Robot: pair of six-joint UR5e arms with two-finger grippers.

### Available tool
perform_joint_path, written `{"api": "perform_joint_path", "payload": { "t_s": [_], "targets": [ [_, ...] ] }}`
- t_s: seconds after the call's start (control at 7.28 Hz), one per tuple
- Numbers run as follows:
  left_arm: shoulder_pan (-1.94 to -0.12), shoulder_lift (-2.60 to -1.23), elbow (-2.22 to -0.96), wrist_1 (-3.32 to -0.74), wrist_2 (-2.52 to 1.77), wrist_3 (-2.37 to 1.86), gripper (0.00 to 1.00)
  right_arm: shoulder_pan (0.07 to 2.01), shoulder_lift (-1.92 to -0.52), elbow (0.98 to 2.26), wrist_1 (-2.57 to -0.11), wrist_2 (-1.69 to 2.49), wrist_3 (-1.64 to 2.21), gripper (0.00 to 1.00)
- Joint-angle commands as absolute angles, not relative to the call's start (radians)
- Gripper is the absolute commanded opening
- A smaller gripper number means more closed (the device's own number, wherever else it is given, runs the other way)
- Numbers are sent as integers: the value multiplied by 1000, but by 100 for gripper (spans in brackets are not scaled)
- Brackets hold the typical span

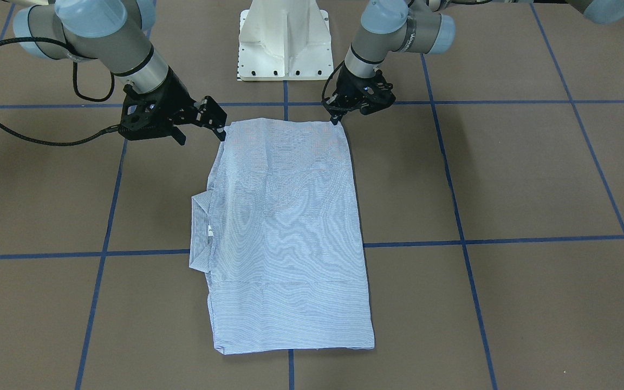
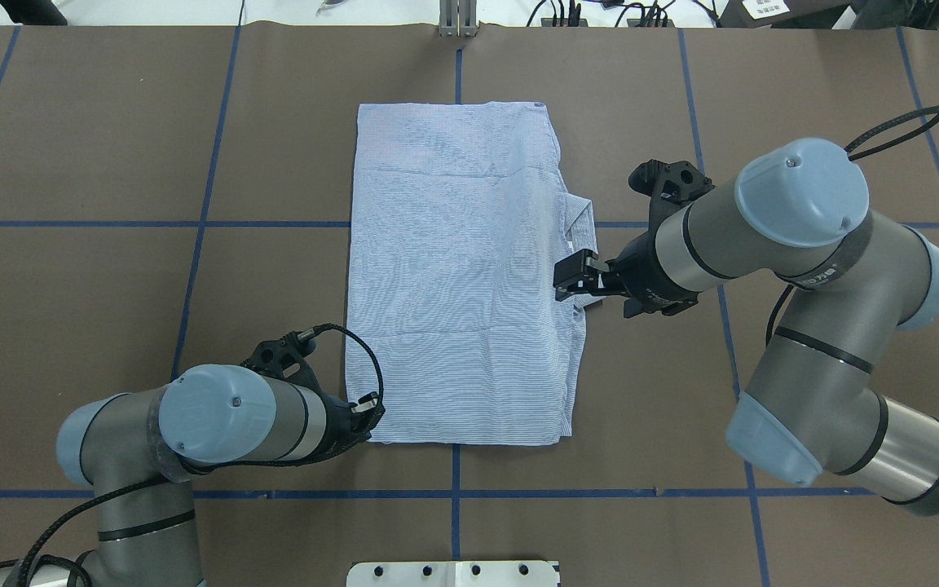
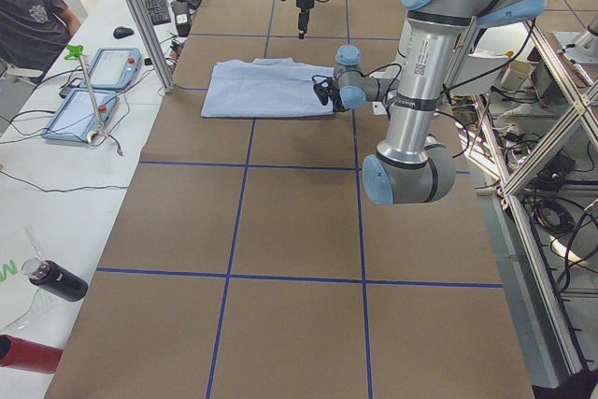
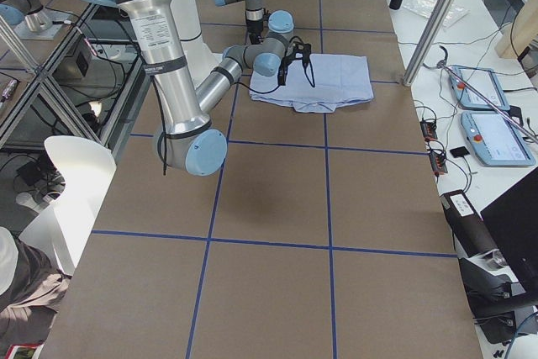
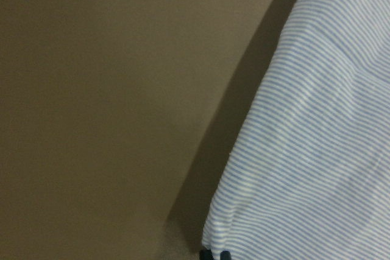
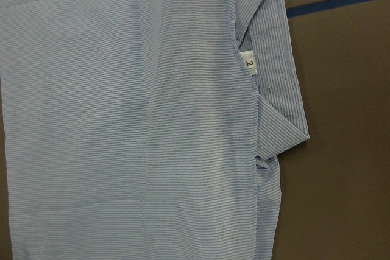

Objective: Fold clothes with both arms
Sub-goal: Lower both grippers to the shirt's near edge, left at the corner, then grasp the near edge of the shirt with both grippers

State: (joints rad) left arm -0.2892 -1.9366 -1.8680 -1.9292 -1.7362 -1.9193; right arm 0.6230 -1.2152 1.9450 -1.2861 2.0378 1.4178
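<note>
Shirt [image 2: 453,277] – light blue-and-white striped, folded to a rectangle – lies flat on the brown table [image 2: 111,326]. Its collar [image 2: 582,228] projects from the edge on the robot's right, with the white neck label [image 6: 250,63] showing inside. Note the left gripper [image 1: 337,120]: you see its fingers pinched together on the shirt's near corner, on the robot's left. The right gripper [image 1: 202,134] hangs above the other near corner – fingers spread apart, holding nothing.
</note>
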Motion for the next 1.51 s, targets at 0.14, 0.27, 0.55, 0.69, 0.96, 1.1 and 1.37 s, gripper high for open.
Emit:
{"api": "perform_joint_path", "payload": {
  "t_s": [0.14,0.27,0.55,0.69,0.96,1.1,1.37],
  "targets": [
    [-296,-1937,-1875,-1927,-1738,-1919,0,424,-1218,1950,-1299,1816,1668,100],
    [-296,-1937,-1879,-1927,-1738,-1919,0,390,-1203,1954,-1404,1804,1727,100],
    [-293,-1939,-1882,-1927,-1738,-1921,0,332,-1190,1944,-1463,1795,1756,100],
    [-291,-1939,-1884,-1927,-1738,-1921,0,312,-1186,1922,-1474,1767,1755,100],
    [-291,-1939,-1885,-1927,-1738,-1921,0,304,-1145,1878,-1502,1767,1753,100],
    [-290,-1939,-1885,-1927,-1738,-1921,0,304,-1125,1864,-1517,1766,1753,100],
    [-288,-1939,-1885,-1927,-1738,-1921,0,304,-1124,1850,-1517,1766,1750,100]
  ]
}}
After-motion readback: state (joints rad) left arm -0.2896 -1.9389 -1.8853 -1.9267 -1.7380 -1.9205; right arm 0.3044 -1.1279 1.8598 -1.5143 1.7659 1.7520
